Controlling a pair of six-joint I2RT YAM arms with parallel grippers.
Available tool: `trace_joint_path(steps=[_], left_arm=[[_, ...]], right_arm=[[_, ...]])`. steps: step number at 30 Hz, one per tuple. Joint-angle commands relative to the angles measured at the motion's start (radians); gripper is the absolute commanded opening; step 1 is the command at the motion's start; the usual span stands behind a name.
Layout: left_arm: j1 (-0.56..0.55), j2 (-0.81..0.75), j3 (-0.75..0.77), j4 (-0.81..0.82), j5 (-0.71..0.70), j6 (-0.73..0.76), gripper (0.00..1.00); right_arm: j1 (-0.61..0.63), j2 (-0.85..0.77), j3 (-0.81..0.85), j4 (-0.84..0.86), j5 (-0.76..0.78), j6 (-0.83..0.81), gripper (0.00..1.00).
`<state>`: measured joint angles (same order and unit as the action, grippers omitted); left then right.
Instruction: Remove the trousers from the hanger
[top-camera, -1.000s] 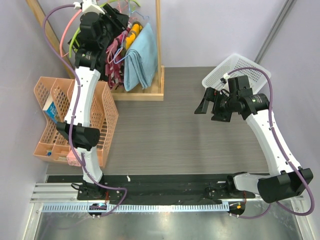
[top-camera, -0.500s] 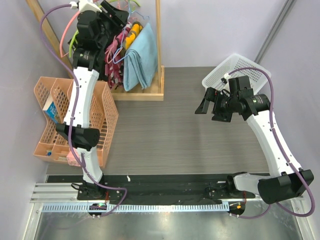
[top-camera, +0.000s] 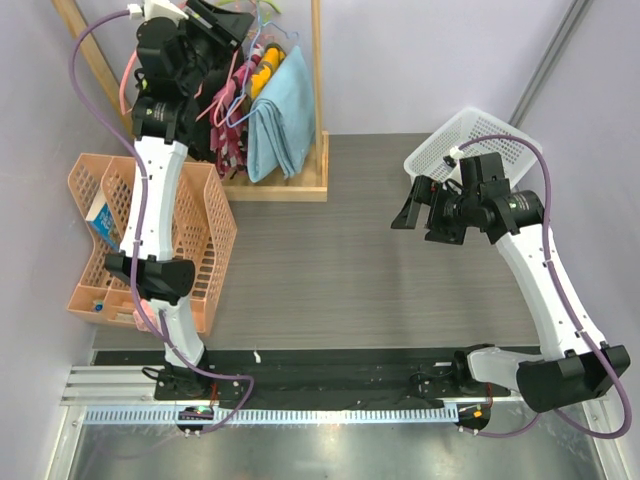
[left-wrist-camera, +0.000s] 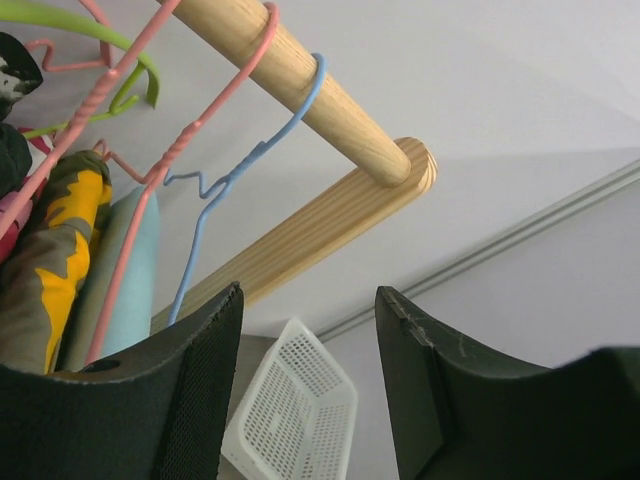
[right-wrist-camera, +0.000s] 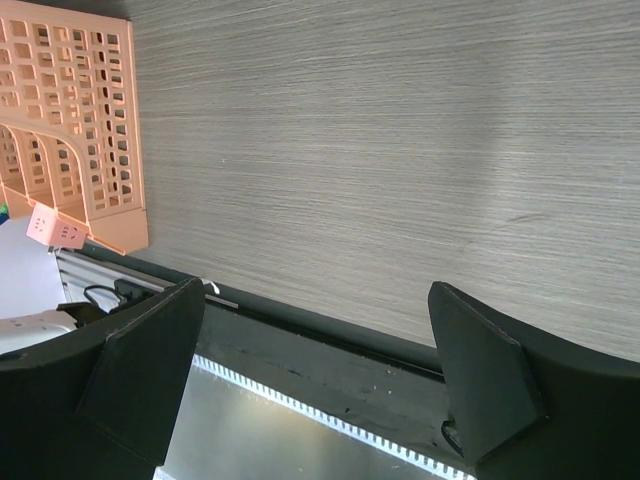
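Note:
The light sky-blue trousers (top-camera: 283, 115) hang folded on the wooden rack at the back left; they also show in the left wrist view (left-wrist-camera: 135, 270). The thin light-blue hanger (left-wrist-camera: 255, 160) hooks over the wooden rod (left-wrist-camera: 300, 85), last in the row towards the rod's free end. My left gripper (top-camera: 228, 18) is open and empty, raised beside the rod just below the hanger hooks (left-wrist-camera: 310, 300). My right gripper (top-camera: 418, 210) is open and empty above the table at the right (right-wrist-camera: 318, 300).
Pink hangers (left-wrist-camera: 130, 100), a lime-green hanger (left-wrist-camera: 90, 20), a yellow-camouflage garment (left-wrist-camera: 55, 250) and a black garment (top-camera: 205, 110) share the rod. A white basket (top-camera: 470, 140) leans at the back right. An orange file rack (top-camera: 130, 230) stands at the left.
My left gripper has risen and shifted a little left, up to the top of the rack by the hanger hooks. The right arm has barely moved.

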<state>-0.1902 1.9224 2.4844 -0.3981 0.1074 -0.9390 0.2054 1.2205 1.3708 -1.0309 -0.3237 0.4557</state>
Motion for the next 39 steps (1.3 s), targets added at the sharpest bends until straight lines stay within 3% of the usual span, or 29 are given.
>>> trace_joint_path(steps=[1, 7, 14, 21, 27, 39], left_arm=[[-0.002, -0.028, 0.013, -0.022, 0.016, 0.032, 0.54], [-0.04, -0.02, 0.018, -0.061, -0.089, 0.236, 0.58], [-0.071, 0.013, 0.008, -0.09, -0.101, 0.288, 0.58], [-0.087, 0.013, 0.007, -0.107, -0.213, 0.379, 0.58], [-0.089, 0.029, -0.001, -0.128, -0.21, 0.376, 0.59], [-0.091, 0.079, 0.008, -0.088, -0.183, 0.339, 0.46]], right_arm=[[-0.004, -0.041, 0.016, -0.001, -0.006, -0.017, 0.99], [-0.006, -0.049, 0.017, -0.006, -0.009, -0.023, 1.0], [-0.006, -0.044, 0.028, -0.02, 0.0, -0.031, 1.0], [-0.008, -0.047, 0.025, -0.02, 0.012, -0.031, 1.0], [-0.009, -0.036, 0.024, -0.02, 0.011, -0.032, 1.0], [-0.014, -0.029, 0.033, -0.018, 0.015, -0.031, 1.0]])
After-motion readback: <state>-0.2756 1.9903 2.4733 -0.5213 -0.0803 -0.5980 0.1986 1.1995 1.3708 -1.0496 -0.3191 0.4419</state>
